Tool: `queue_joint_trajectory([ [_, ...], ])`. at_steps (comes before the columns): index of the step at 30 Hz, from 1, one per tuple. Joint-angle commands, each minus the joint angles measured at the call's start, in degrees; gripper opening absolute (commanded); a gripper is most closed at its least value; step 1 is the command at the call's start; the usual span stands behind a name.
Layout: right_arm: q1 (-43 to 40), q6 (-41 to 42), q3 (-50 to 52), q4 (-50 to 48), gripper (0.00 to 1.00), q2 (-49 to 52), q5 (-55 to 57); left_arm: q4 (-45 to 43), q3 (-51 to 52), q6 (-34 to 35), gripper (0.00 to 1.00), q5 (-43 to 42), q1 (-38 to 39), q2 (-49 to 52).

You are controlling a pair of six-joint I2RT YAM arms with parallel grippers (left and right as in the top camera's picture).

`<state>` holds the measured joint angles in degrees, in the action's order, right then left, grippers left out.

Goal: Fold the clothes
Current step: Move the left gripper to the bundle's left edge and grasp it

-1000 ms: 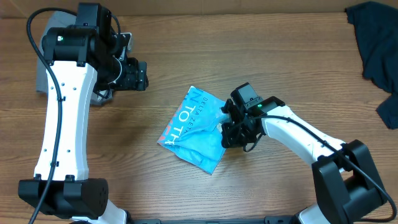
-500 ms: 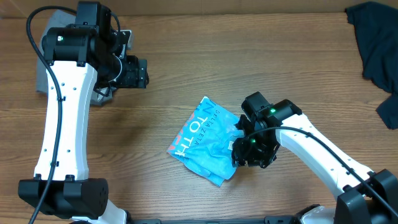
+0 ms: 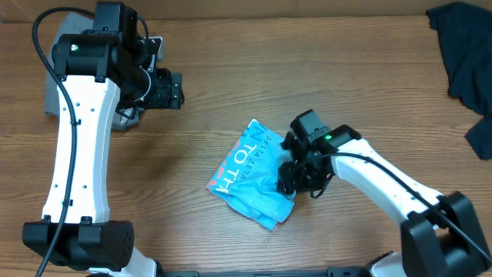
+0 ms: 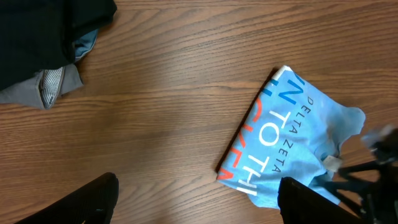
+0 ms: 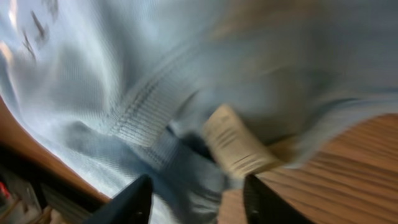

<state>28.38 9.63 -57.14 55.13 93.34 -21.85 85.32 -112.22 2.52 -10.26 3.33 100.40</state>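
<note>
The shirt [image 3: 247,173] lies folded small in the middle of the worktop [image 3: 231,46], a bit nearer the edge where your arms stand. Your right gripper [image 3: 292,177] is down on the cloth at the shirt's right side. Its fingers [image 5: 138,198] are apart, and the collar and the little tag [image 5: 233,146] lie bunched in the gap. That picture is blurry, so you cannot be sure if any cloth is caught on a finger.

That is the first thing that could go wrong. If you lift the right arm and a bit of collar hangs on a finger, the top layer comes up with it and the fold falls open. Lift slowly and watch the cloth.

If you close the gripper here, you may pinch only the collar or the tag. Then a pull drags one layer and the shirt twists into a lump. The right side of the shirt looks wrinkled and puffy, so a push there could slide the whole shirt across the wood.

Your left gripper [image 3: 175,91] hangs above the worktop near the far left corner, fingers wide apart, holding nothing. Near it, at the left edge, is a heap of grey and black clothes [image 4: 46,87]. If that arm drops low, it could snag the heap. More dark clothes [image 3: 461,54] lie at the far right corner, well apart from the shirt and not folded yet.
</note>
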Motion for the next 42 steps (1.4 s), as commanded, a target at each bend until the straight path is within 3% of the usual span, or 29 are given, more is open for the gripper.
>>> queue_joint_trajectory([
  [1,1.6,-7.4,0.9,0.0,0.33,0.6,-10.4,-0.1,-0.4,-1.3,0.84,0.4,0.1,0.0],
  [4,2.7,-10.6,0.8,3.0,0.04,0.2,-14.3,0.1,-0.4,-1.3,0.84,0.3,0.1,0.0],
  [10,2.8,-9.9,0.8,12.4,0.04,-2.8,-13.7,0.2,-0.4,-1.3,0.84,0.4,0.1,0.0],
  [17,2.8,1.7,1.0,20.2,0.04,-3.7,-6.8,-0.4,-0.4,-1.3,0.85,0.4,0.1,0.0],
  [19,2.8,2.7,1.1,20.2,0.21,-3.7,-5.5,-0.5,-0.4,-1.3,0.85,0.4,0.1,0.0],
  [21,2.8,3.0,1.5,20.4,0.24,-3.7,-3.2,-0.4,-0.4,-1.3,0.85,0.3,0.1,0.0],
  [23,2.8,7.9,1.7,20.9,0.40,-3.7,1.5,0.0,-0.4,-1.3,0.86,0.4,0.1,0.1],
  [28,0.2,19.1,1.7,13.7,0.39,-3.7,10.1,1.6,-0.2,-1.3,0.86,0.0,0.1,0.9],
  [30,-1.7,16.1,1.7,6.3,0.33,-3.7,3.9,2.2,1.4,-1.3,0.87,-2.1,0.2,1.8],
  [34,-2.5,3.8,1.7,-3.1,0.33,-3.6,-10.9,1.7,7.1,-2.4,0.89,-9.5,1.1,3.3],
  [38,-2.5,5.7,1.7,-5.4,0.29,-1.1,-6.8,-1.7,15.7,-4.9,0.88,-17.0,3.7,4.4],
  [42,-3.0,14.4,1.7,-6.9,0.22,5.8,-6.3,-8.3,25.9,-4.2,0.91,-19.1,6.6,4.5],
])
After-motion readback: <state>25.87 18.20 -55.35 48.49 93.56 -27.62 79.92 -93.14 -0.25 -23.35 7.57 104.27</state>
